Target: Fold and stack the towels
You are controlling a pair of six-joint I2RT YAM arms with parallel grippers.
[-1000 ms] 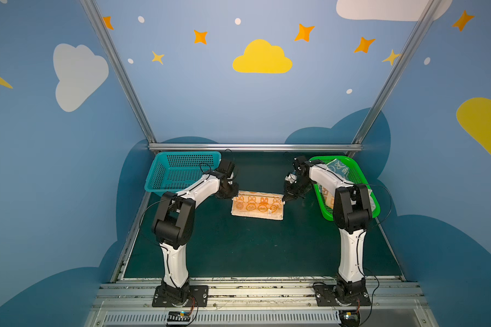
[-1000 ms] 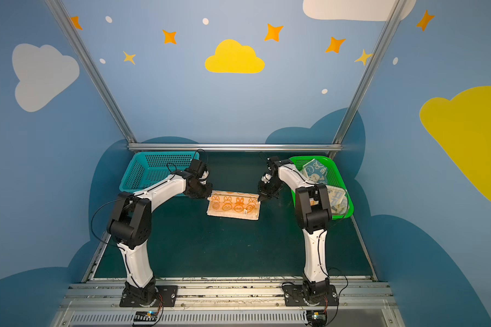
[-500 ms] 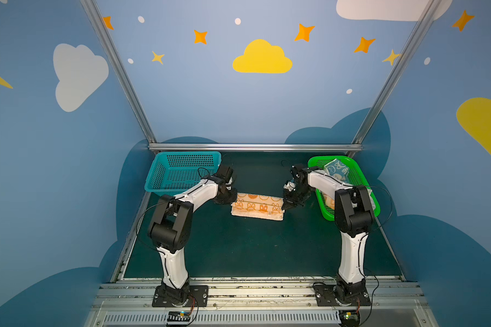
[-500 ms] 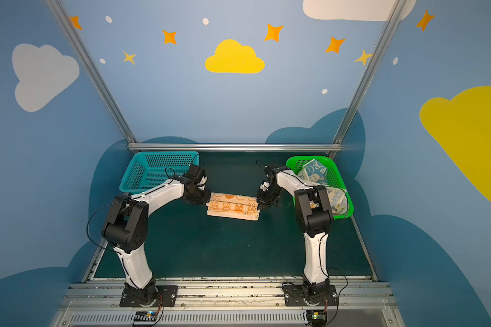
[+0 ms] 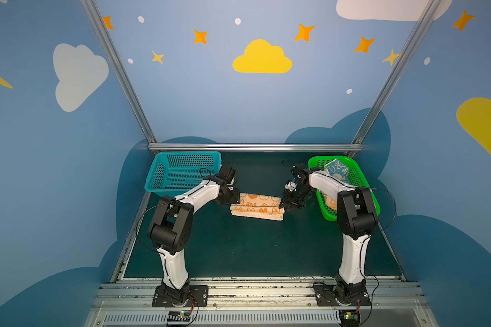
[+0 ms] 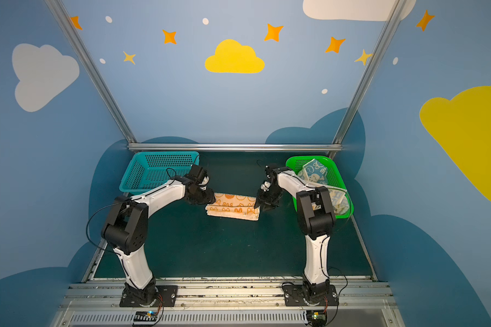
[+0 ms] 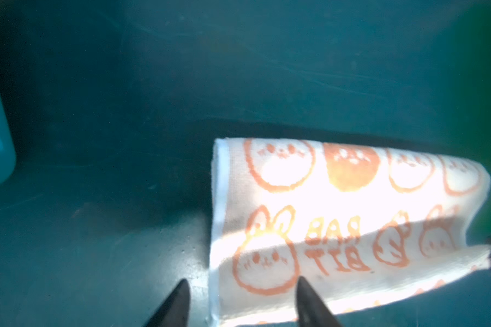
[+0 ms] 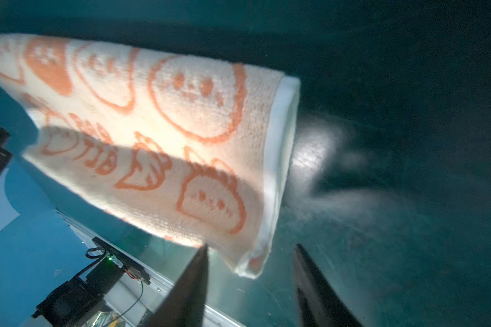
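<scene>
An orange-cream towel [image 5: 257,206] with rabbit prints lies folded over on the dark green mat in both top views [image 6: 233,206]. My left gripper [image 5: 233,198] is at its left end and my right gripper [image 5: 284,204] at its right end. In the left wrist view the left gripper [image 7: 243,283] is open, with the towel [image 7: 323,215] edge between its fingers. In the right wrist view the right gripper [image 8: 250,247] is open, and a loose corner of the towel [image 8: 182,136] sits between its fingers. A blue-cream towel [image 5: 336,170] sits crumpled in the green basket [image 5: 363,181].
A teal basket [image 5: 182,172] stands at the back left, right behind my left arm. The green basket [image 6: 339,177] at the right holds another cloth [image 6: 338,199] lower down. A metal rail [image 5: 253,147] bounds the back of the mat.
Both grippers carried the towel's far edge toward the front, so the towel now lies narrower and doubled. Both grippers have then opened and let go of it.
</scene>
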